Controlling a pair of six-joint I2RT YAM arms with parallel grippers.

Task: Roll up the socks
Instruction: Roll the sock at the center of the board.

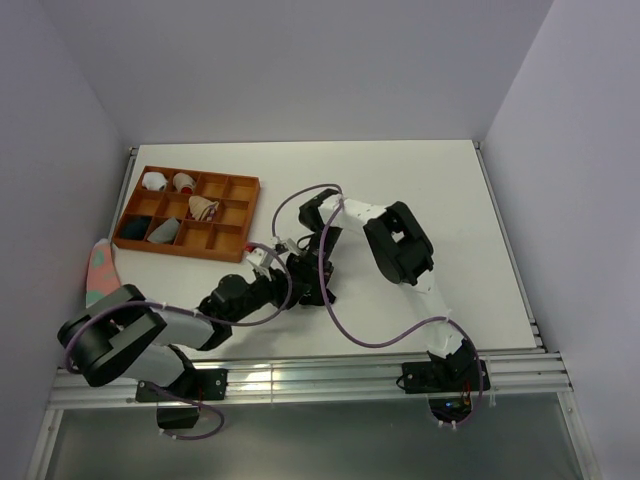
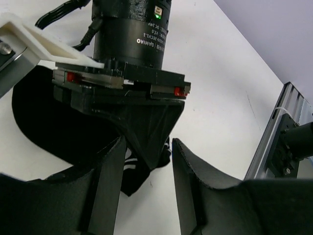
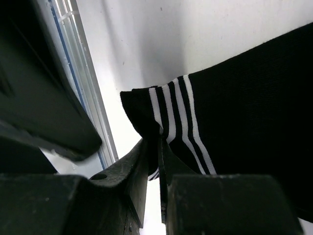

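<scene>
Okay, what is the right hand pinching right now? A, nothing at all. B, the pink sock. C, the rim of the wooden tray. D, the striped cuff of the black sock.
D: the right wrist view shows the right hand closed on the white-striped cuff of the black sock, with the stripes running down between its fingers.

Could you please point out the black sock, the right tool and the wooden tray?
black sock [image 3: 244,107], right wrist view, plain black body.
right tool [image 3: 156,147], right wrist view, midway between its fingertips.
wooden tray [image 1: 180,249], top external view, near rim.
</scene>
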